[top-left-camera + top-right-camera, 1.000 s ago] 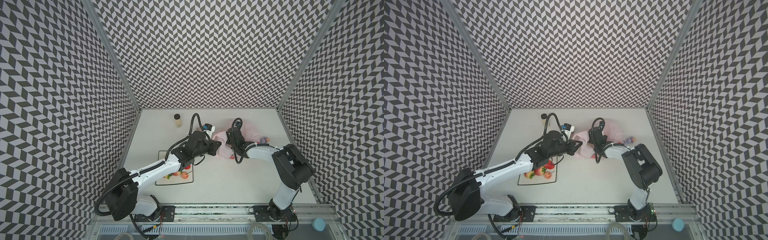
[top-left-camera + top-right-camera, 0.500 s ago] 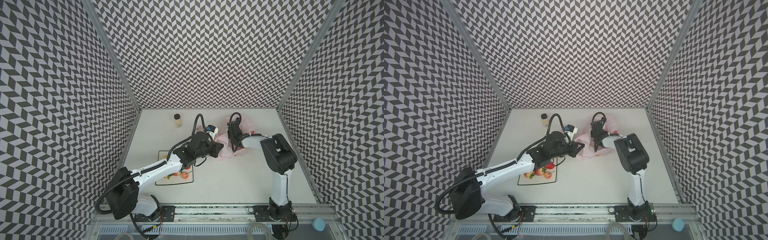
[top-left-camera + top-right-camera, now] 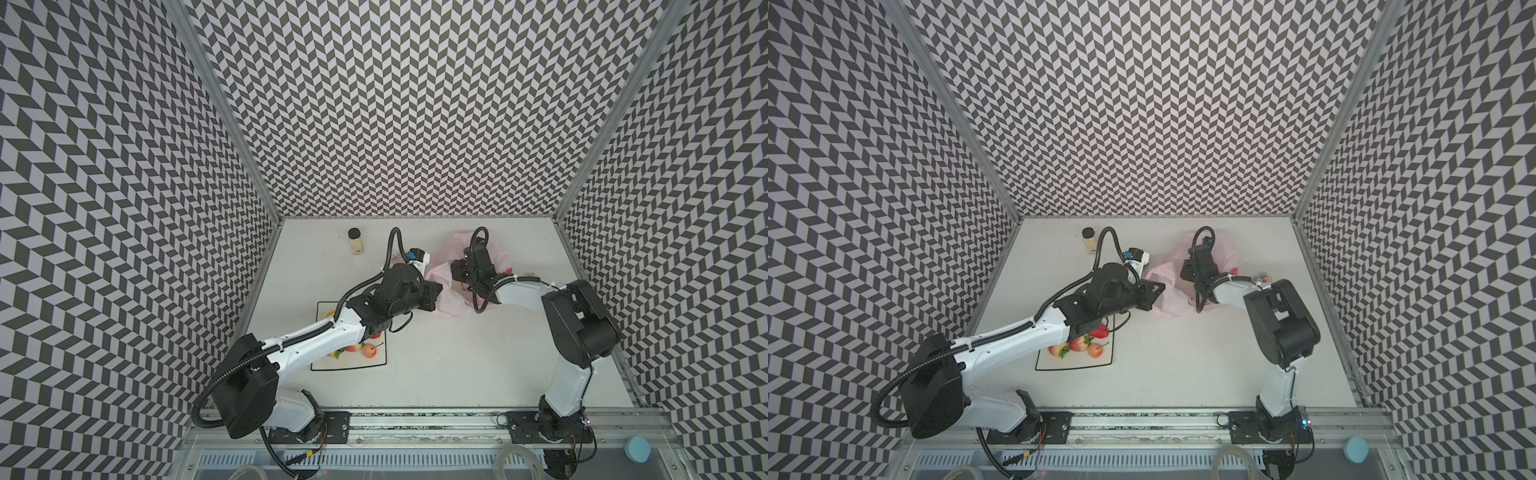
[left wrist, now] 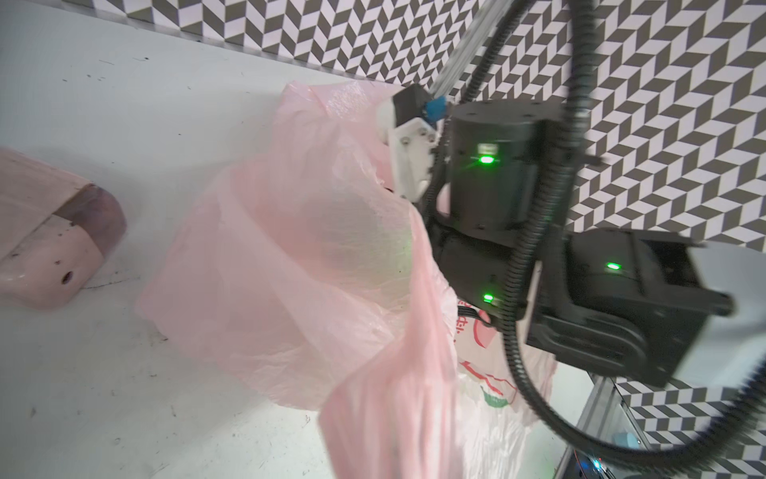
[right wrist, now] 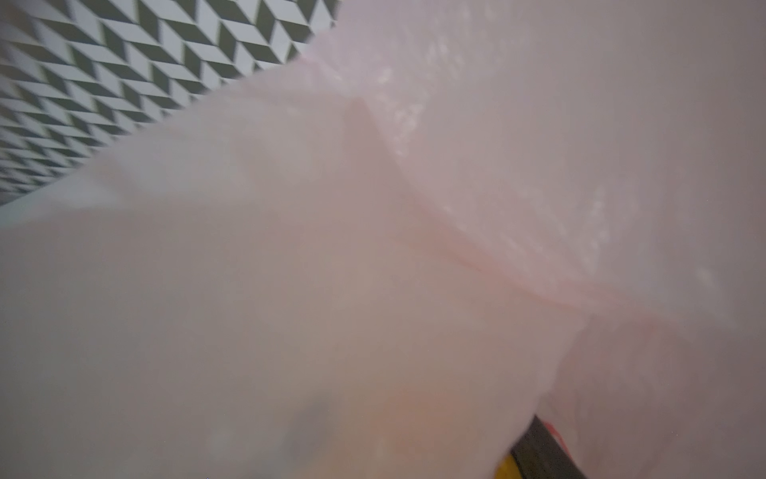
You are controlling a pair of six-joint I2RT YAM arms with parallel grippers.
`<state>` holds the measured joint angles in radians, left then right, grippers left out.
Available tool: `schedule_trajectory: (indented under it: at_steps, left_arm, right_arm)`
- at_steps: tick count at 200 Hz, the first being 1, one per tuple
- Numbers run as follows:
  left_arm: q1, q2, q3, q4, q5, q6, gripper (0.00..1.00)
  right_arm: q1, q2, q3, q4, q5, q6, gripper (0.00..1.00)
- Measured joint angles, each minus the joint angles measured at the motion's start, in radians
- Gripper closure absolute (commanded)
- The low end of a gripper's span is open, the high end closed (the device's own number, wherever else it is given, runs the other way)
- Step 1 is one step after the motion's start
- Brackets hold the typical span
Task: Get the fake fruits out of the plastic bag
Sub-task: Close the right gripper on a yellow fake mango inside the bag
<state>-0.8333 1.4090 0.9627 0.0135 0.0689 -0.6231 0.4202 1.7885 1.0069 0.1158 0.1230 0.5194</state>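
Clenched shut, the left gripper (image 3: 436,291) pinches the plastic bag (image 3: 445,308) by the edge nearest the plate. The bag is a crinkled, pale pink carrier lying mid-table, and the pinch holds that edge up (most likely to keep the mouth open for the other arm).

Reaching in from the opposite side, the right gripper (image 3: 1186,272) is sunk among the bag's folds. Pink film veils its wrist camera, so I cannot tell whether its jaws are parted or closed on anything. At the edge of that veiled view, a sliver of yellow (image 5: 506,469) sits beside a black finger (image 5: 543,450). It is probably a fruit inside the bag, though too blurred to be sure.

Several fake fruits (image 3: 1079,344), red and peach-orange, rest together on a white square plate (image 3: 1073,365) with a black rim. The plate sits near the bag, partly under the left arm, which suggests it is the drop-off spot.

Farther off, a small black-capped bottle (image 3: 355,242) stands near the back wall. A tiny purple toy (image 3: 1261,275) lies beyond the bag.
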Motion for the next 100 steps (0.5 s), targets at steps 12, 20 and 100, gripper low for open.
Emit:
schedule_trajectory:
  at_steps: [12, 20, 100]
  left_arm:
    - [0.01, -0.001, -0.005, 0.001, -0.014, -0.009, 1.0]
    - [0.019, -0.001, -0.01, 0.003, -0.023, -0.018, 1.0]
    - [0.106, 0.008, -0.024, 0.04, -0.046, -0.03, 1.0]
  right_arm:
    - [0.0, -0.062, -0.031, 0.005, -0.053, -0.016, 0.72]
    - [0.0, -0.104, -0.052, 0.005, -0.092, -0.029, 0.72]
    - [0.0, -0.49, -0.193, -0.069, -0.33, -0.125, 0.73]
